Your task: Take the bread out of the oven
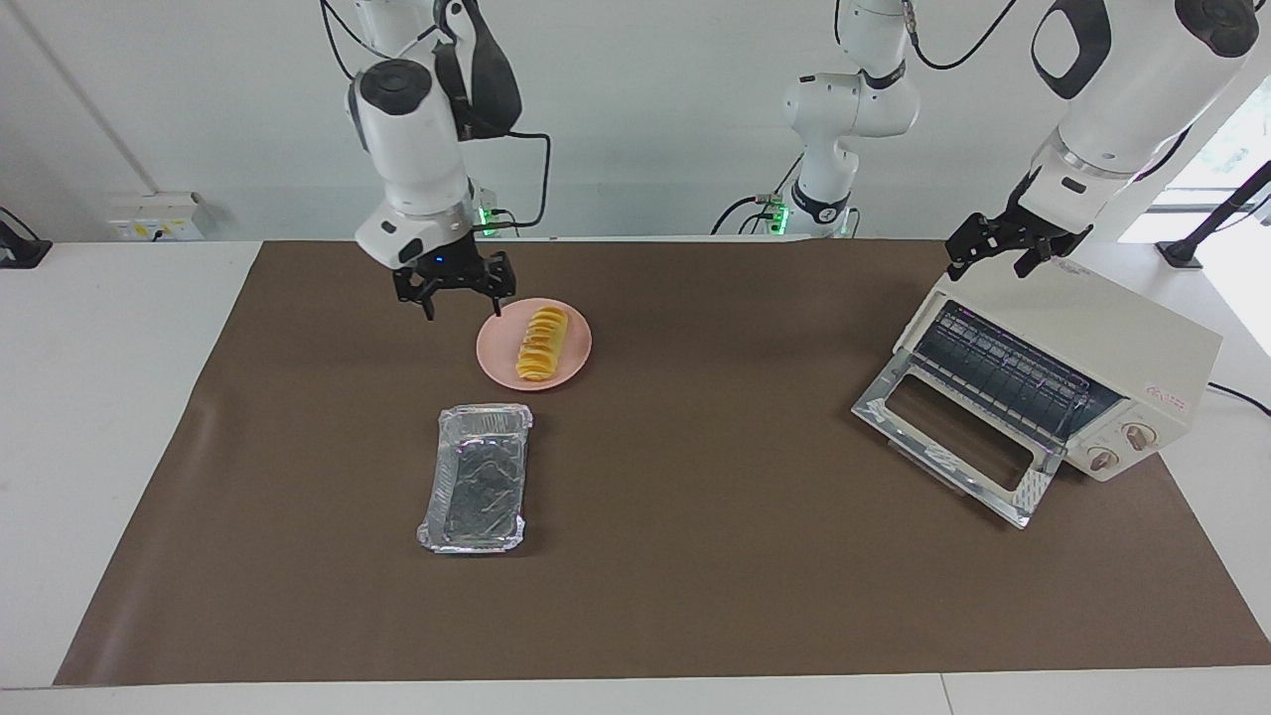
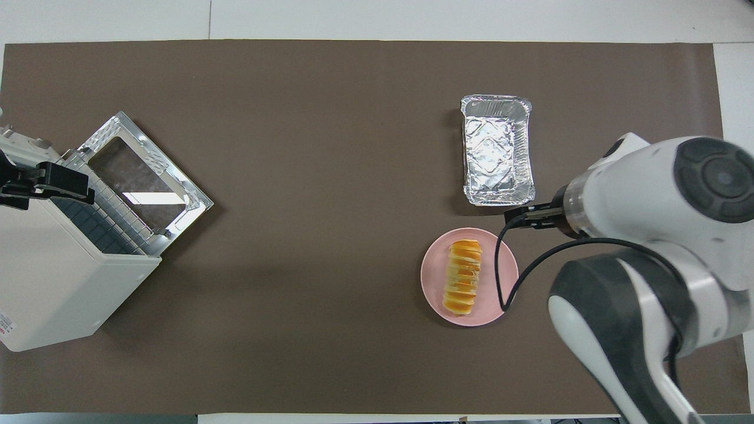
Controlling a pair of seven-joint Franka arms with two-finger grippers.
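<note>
Right gripper (image 1: 452, 285): raised in the air over the brown mat beside the plate, toward the right arm's end of the table; fingers spread wide, holding nothing.
Foil tray (image 1: 476, 478): crinkled silver rectangular tray, flat on the mat, farther from the robots than the plate and just apart from it; nothing inside.
Plate (image 1: 501, 350): round pink plate on the mat, nearer to the robots than the tray.
Bread (image 1: 542, 344): small golden-yellow loaf with ridged, slice-like segments, lying lengthwise across the plate, out of the oven and well apart from it; nothing touches it.
Mat (image 1: 695, 536): brown sheet covering most of the white table.
Oven (image 1: 1122, 348): cream-white boxy toaster oven at the left arm's end of the table; glass door dropped open onto the mat, wire rack visible inside, two round knobs on the front.
Left gripper (image 1: 1003, 249): hangs over the oven's top edge, above the open door; fingers apart, grasping nothing.
</note>
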